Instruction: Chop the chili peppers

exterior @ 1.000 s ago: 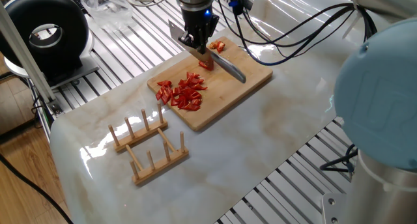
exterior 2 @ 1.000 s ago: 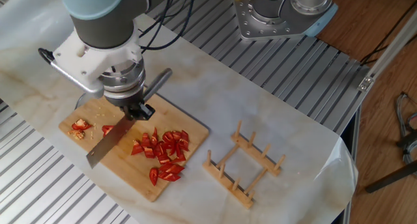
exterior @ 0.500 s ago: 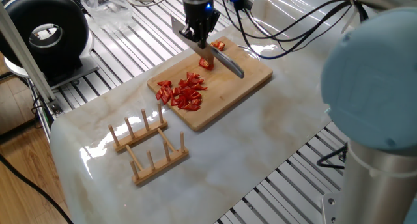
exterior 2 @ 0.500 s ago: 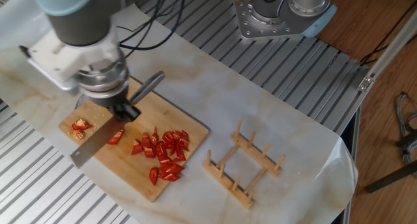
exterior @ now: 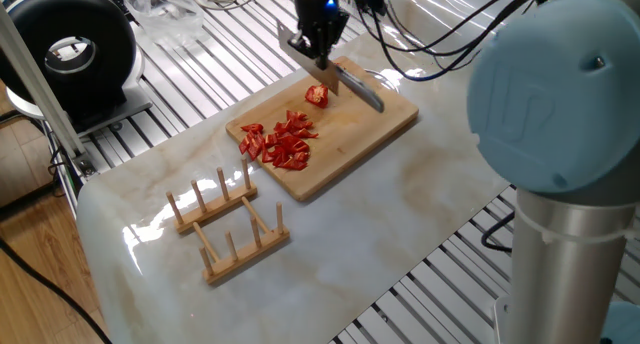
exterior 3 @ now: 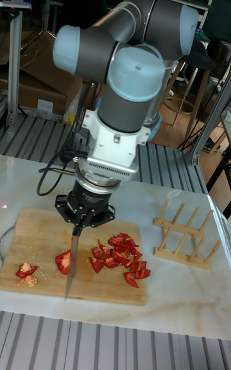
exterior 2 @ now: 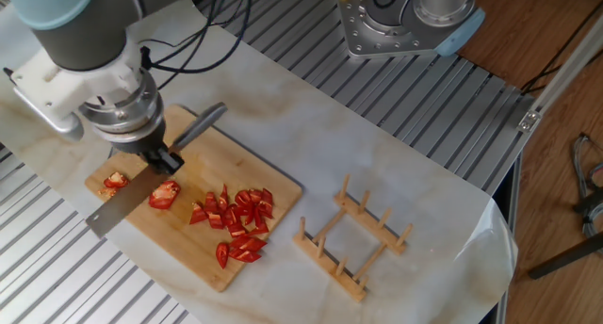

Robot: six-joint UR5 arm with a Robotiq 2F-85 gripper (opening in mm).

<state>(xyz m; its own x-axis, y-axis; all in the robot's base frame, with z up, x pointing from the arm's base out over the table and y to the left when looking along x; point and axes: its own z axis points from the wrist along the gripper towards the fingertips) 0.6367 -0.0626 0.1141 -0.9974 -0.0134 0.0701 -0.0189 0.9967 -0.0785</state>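
A knife (exterior 2: 127,200) is clamped between the fingers of the gripper (exterior 2: 162,159), with the dark handle reaching back over the far edge of the wooden cutting board (exterior 2: 273,225) and the blade angled forward and down across it. In the tall fixed view the blade (exterior 3: 70,267) is seen nearly edge-on, its tip close to the front edge of the board. The chili peppers (exterior 2: 237,222) are found on the board in three groups: a heap of many small red bits gathered toward the end of the board nearest the wooden dish rack (exterior 2: 353,239), one larger red piece (exterior 2: 164,194) lying just beside the blade on the heap's side, and a small stem-end scrap (exterior 2: 115,182) with pale seeds on the other side of the blade, near the opposite end of the board. Whether the blade edge is touching the board cannot be told. The board is laid on a pale marble-patterned tabletop (exterior: 400,224). The rack, with its upright pegs, is set close beside the board on the same surface. In one fixed view a black ring-shaped device (exterior: 70,49) is seen beyond the tabletop's corner
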